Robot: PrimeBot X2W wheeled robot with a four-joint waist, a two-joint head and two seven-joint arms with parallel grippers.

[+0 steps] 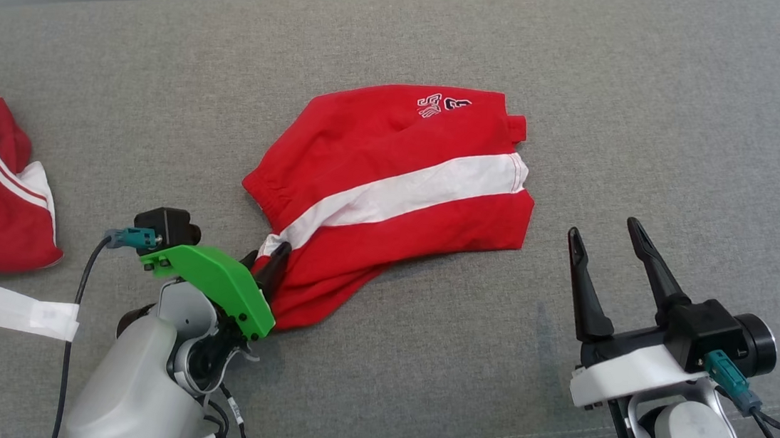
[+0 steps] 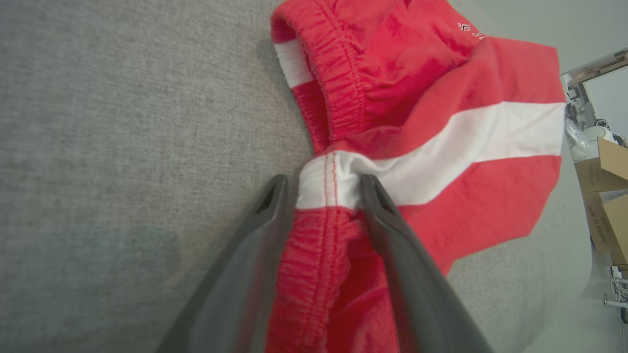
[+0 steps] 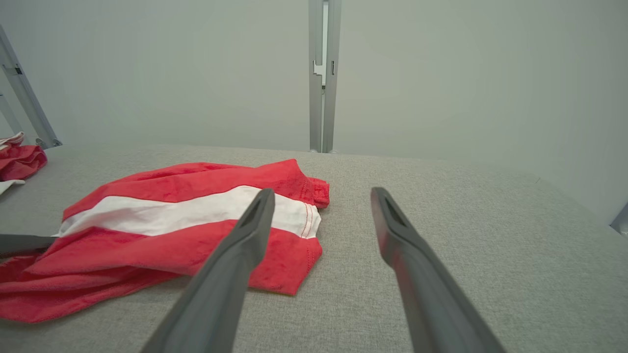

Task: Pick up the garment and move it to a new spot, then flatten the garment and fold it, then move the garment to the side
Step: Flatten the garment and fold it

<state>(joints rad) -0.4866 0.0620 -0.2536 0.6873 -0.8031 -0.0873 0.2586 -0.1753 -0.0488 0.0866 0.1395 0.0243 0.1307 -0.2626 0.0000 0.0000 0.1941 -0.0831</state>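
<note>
Once the shorts (image 1: 401,177) are pinched by the left gripper (image 1: 266,254), they should be lifted clear; the right gripper (image 1: 604,228), lower right, is spread.

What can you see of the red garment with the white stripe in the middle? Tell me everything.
The red garment looks like soft knit shorts: a broad white stripe runs across it, a small printed logo sits near the far edge, and a gathered elastic band edges one opening. It lies crumpled on the grey fabric surface. The left gripper is closing on its near corner, bunching the cloth at the stripe's end. The right gripper is open and apart from it.
</note>
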